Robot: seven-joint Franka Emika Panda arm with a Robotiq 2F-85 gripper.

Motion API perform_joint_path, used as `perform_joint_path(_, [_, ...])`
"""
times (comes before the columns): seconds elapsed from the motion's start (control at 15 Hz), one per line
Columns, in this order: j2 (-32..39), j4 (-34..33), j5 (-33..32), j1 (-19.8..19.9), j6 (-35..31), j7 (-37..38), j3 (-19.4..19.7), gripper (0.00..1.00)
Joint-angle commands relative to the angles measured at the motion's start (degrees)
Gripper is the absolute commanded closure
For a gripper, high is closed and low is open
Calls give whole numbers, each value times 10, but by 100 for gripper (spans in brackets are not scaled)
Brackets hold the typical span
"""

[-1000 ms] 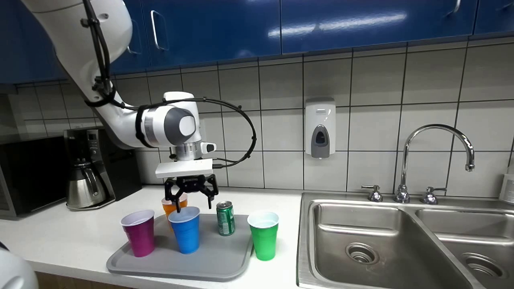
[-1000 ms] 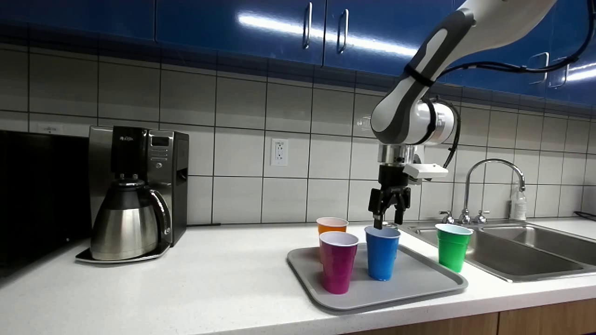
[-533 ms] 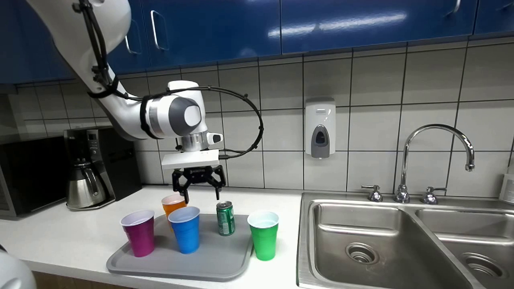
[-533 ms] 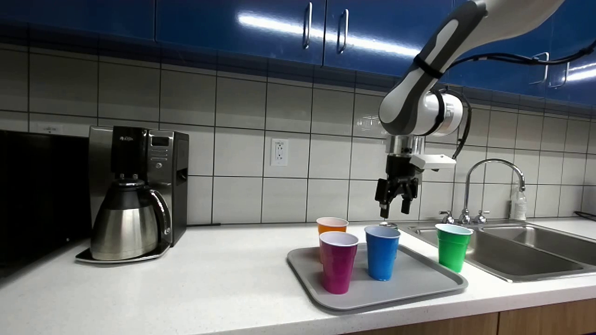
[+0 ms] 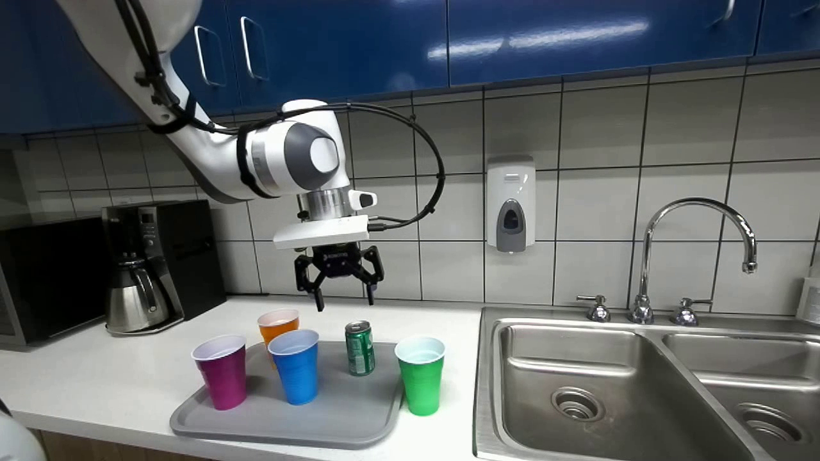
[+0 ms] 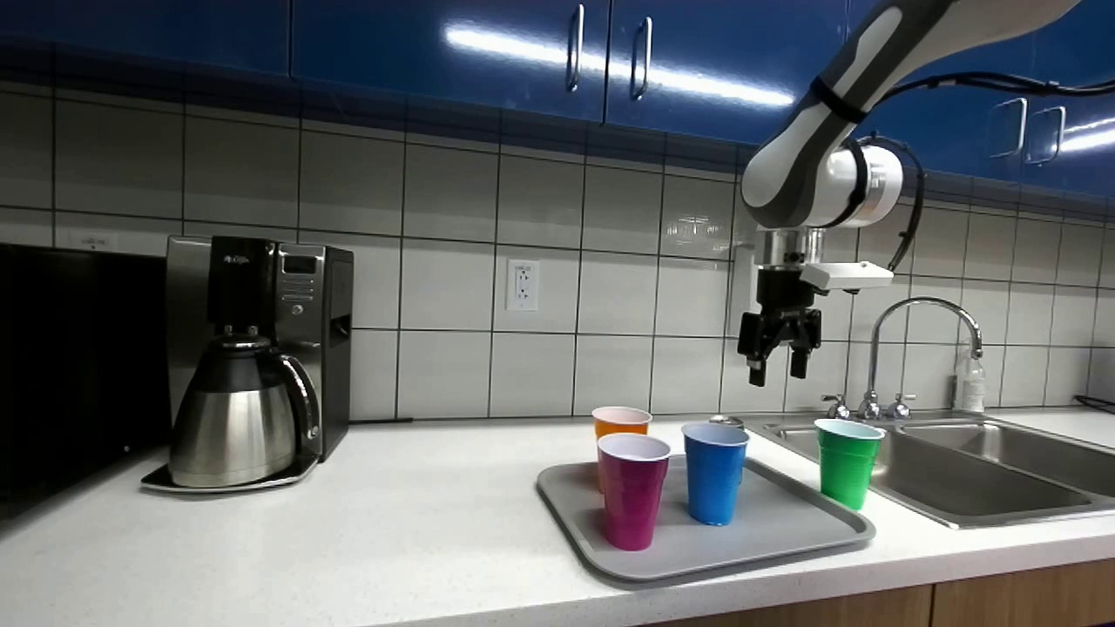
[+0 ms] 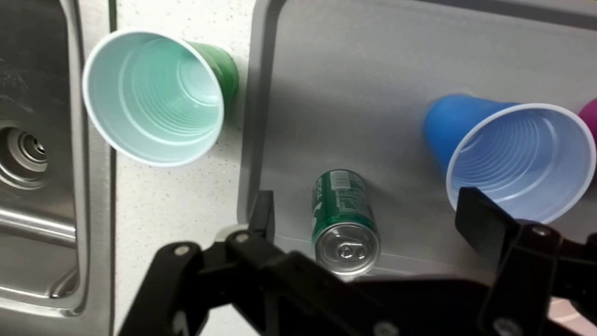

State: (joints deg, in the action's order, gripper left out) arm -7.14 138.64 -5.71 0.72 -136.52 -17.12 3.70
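While the gripper (image 5: 344,303) hovers, the green can (image 5: 360,349) stands below — apart.

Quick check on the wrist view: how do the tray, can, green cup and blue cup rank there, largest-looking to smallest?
1. Tray, though the frame cuts it off.
2. Green cup and blue cup: too alike to rank; nearness to the camera may enlarge both.
3. Can.
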Motion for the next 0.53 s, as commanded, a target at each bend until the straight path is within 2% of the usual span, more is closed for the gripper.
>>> perform_joint_path(0.0, [-10, -3, -32, 22, 24, 23, 8, 0])
perform_joint_path(0.47, [18, -13, -55, 48, 16, 29, 32, 0])
